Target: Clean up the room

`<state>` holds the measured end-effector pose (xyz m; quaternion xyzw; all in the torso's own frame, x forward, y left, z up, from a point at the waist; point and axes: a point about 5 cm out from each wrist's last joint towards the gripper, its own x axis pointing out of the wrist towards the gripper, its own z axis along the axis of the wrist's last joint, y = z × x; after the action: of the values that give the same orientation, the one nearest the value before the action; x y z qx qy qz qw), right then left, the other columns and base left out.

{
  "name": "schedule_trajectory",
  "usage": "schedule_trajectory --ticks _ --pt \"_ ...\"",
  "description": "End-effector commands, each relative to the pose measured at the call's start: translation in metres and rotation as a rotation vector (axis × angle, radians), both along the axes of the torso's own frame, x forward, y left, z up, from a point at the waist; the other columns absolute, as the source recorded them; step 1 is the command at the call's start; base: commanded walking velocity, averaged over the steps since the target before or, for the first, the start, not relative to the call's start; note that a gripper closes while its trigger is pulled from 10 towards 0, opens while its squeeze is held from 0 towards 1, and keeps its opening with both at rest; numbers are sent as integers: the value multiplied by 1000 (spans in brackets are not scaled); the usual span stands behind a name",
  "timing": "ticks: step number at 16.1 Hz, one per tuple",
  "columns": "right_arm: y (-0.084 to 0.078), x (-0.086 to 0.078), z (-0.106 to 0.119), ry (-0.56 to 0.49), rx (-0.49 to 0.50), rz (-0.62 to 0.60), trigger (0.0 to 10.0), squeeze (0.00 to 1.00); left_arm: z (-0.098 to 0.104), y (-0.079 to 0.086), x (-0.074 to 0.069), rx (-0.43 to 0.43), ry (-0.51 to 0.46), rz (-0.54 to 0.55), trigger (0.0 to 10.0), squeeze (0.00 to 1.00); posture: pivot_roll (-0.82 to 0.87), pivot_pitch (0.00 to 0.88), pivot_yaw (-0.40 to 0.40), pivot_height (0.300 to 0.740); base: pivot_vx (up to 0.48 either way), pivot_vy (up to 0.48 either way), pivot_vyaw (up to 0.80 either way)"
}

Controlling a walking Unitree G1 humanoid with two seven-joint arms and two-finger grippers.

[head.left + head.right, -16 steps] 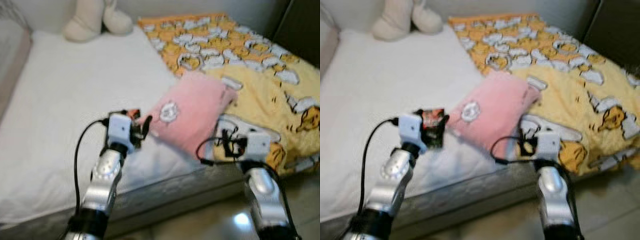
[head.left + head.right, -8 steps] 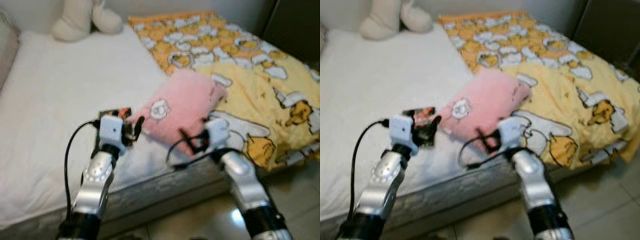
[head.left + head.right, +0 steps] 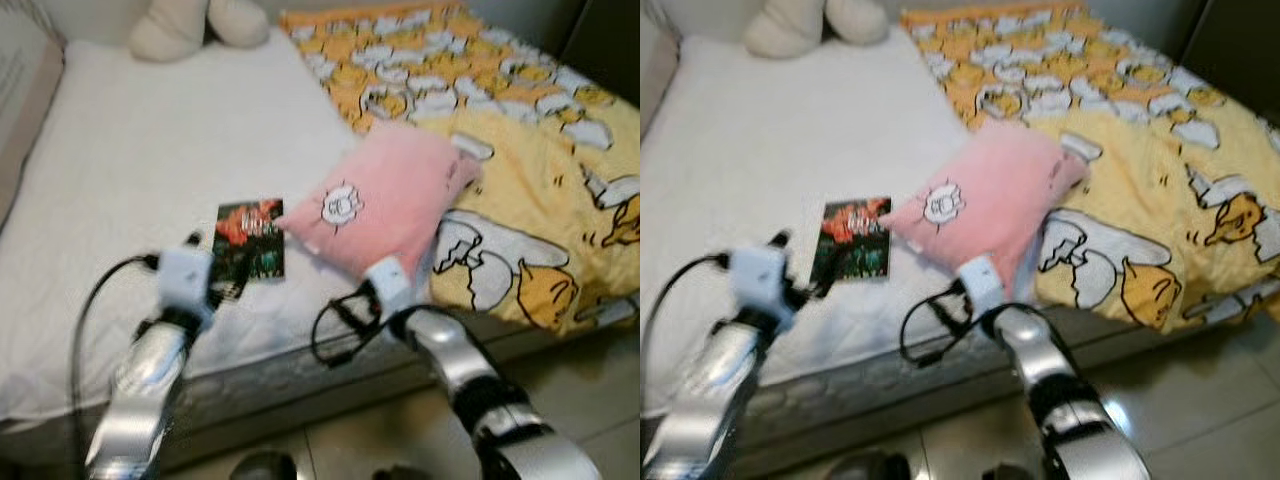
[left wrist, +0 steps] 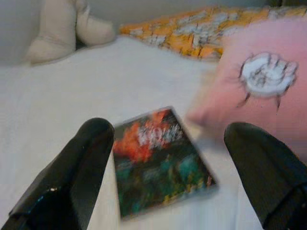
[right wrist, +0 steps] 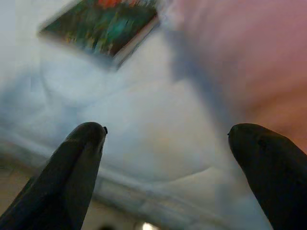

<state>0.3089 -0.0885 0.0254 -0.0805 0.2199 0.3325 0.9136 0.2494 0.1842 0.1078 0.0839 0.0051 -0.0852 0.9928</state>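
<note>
Fingers of both grippers spread wide, holding nothing. Left gripper [image 4: 163, 163] sits just short of book [image 3: 250, 239]; right gripper [image 5: 165, 143] in front of pillow [image 3: 385, 205], beside book. Risk: pillow corner overlaps book, so a grab may snag it.

The pillow [image 3: 385, 200] is pink plush, soft and matt, with a stitched white patch. The book [image 3: 250, 240] has a glossy printed cover. The sheet [image 3: 150, 170] is white cloth, matt and faintly textured; the mattress edge [image 3: 300, 370] looks quilted. The blanket [image 3: 520, 150] is smooth printed fabric in yellow and orange. The toy [image 3: 195, 25] is cream plush. Both arms are brushed silver metal with white plastic wrist housings; the fingers [image 4: 81, 167] are shiny black plastic. The floor [image 3: 590, 390] is glossy tile.
</note>
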Motion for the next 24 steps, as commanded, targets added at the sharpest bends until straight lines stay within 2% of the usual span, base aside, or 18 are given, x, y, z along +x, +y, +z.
schedule_trajectory --ticks 1,3,6,9,11,12,13,15,17,18,19,20,21,22,23,24 --pt "7 2 0 7 -27 25 10000 0 5 0 -3 7 -1 -11 10000 0 167 164 64 740 0 0 0" --pt "8 6 3 6 -53 28 10000 0 8 0 -9 10 11 -7 10000 0 177 174 60 740 0 0 0" --pt "-25 15 5 -32 -144 -66 10000 0 11 -3 -10 4 22 -1 10000 0 161 171 50 740 0 0 0" --pt "-60 19 12 -82 -233 -45 10000 0 9 -10 -8 -17 35 -9 10000 0 128 155 41 740 0 0 0" --pt "-84 12 9 -77 -266 -39 10000 0 7 -14 -5 -29 41 -14 10000 0 101 139 40 740 0 0 0" --pt "-87 10 8 -73 -277 -37 10000 0 7 -15 -4 -31 43 -15 10000 0 101 139 40 740 0 0 0" --pt "-101 6 6 -71 -324 -35 10000 0 5 -19 -2 -40 48 -21 10000 0 78 117 42 740 0 0 0" --pt "-123 8 18 -110 -395 0 10000 0 3 -25 3 -55 46 -33 10000 0 61 94 35 740 0 0 0" --pt "-153 16 47 -175 -473 11 10000 0 2 -31 8 -72 39 -32 10000 0 45 62 17 740 0 0 0" --pt "-159 17 51 -184 -491 6 10000 0 1 -32 8 -75 39 -30 10000 0 42 56 14 740 0 0 0" --pt "-172 17 59 -193 -539 2 10000 0 0 -33 9 -82 38 -28 10000 0 37 45 7 740 0 0 0" --pt "-197 18 76 -218 -606 -56 10000 0 -2 -36 11 -90 37 -24 10000 0 27 28 -1 740 0 0 0" --pt "-201 19 79 -221 -613 -65 10000 0 -2 -36 11 -91 37 -23 10000 0 27 28 -1 740 0 0 0" --pt "-219 17 89 -227 -694 -90 10000 0 -3 -39 14 -98 34 -22 10000 0 24 16 -6 740 0 0 0" --pt "-226 15 92 -225 -723 -103 10000 0 -4 -39 14 -101 32 -22 10000 0 24 14 -6 740 0 0 0" --pt "-240 12 97 -213 -780 -131 10000 0 -4 -41 15 -104 30 -22 10000 0 22 8 -12 740 0 0 0"
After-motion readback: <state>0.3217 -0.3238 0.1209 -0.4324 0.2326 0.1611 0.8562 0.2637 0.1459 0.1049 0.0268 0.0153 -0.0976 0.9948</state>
